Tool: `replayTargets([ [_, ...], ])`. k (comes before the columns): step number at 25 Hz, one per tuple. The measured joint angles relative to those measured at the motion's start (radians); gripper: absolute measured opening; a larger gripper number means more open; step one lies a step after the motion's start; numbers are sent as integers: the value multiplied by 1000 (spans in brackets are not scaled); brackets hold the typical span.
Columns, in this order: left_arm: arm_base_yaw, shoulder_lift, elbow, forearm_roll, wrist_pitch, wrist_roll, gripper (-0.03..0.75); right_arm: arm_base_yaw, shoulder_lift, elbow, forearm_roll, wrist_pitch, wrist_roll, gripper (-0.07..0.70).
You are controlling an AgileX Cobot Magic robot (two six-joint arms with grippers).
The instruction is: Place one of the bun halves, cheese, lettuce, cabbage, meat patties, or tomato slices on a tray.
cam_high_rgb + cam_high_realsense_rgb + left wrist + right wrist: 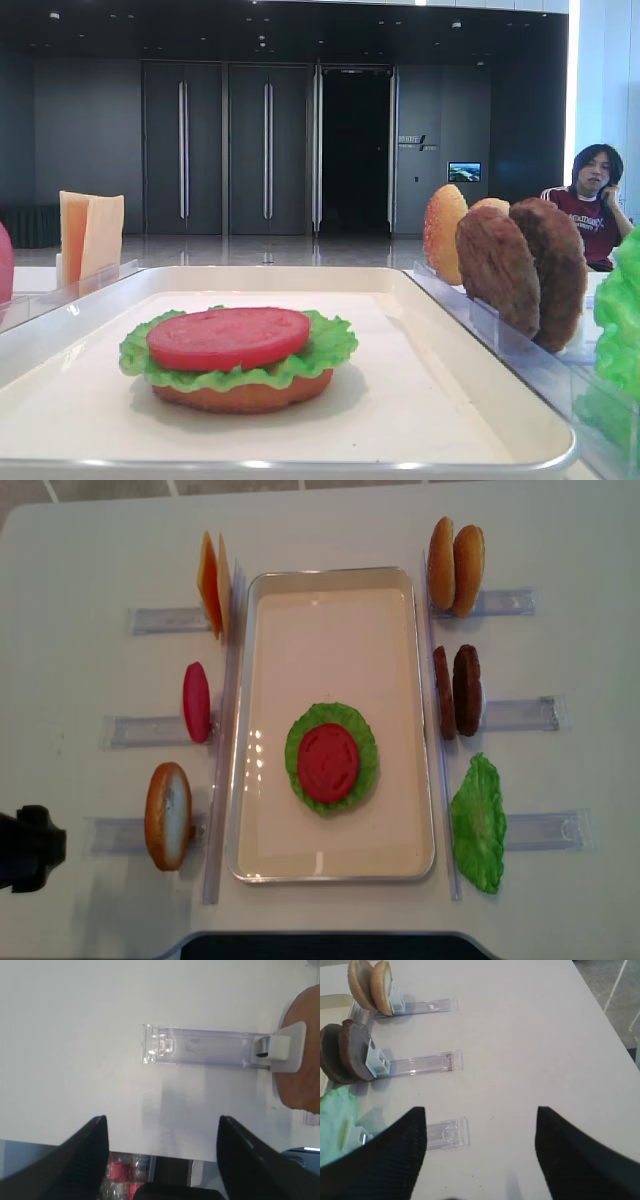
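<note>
On the white tray (330,868) lies a stack: a flat bun half (240,396), green lettuce (300,732) and a red tomato slice (328,762) on top. Racks to its left hold cheese (212,585), a tomato slice (196,702) and a bun half (167,815). Racks to its right hold two bun halves (456,567), two meat patties (457,691) and lettuce (479,822). My left gripper (162,1127) is open and empty over the table's edge, short of the bun half (302,1060). My right gripper (480,1115) is open over bare table beside the lettuce (337,1120).
Clear plastic racks (520,713) stick out from both long sides of the tray. Part of the left arm (25,848) shows black at the table's left edge. A seated person (592,205) is in the background behind the table.
</note>
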Motion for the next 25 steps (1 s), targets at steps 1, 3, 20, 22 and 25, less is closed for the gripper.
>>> replayTargets([
  [1, 0, -36, 12, 0, -8, 0, 505, 0, 0, 0, 0, 0, 0, 473],
  [3, 0, -99, 28, -2, -8, 0, 498, 0, 0, 0, 0, 0, 0, 473],
  [20, 1, -509, 48, 1, 24, 0, 468, 0, 0, 0, 0, 0, 0, 473],
  [22, 14, -554, 48, 1, 29, 2, 465, 0, 0, 0, 0, 0, 0, 473],
  [25, 49, -607, 48, 3, 38, 6, 465, 0, 0, 0, 0, 0, 0, 473],
])
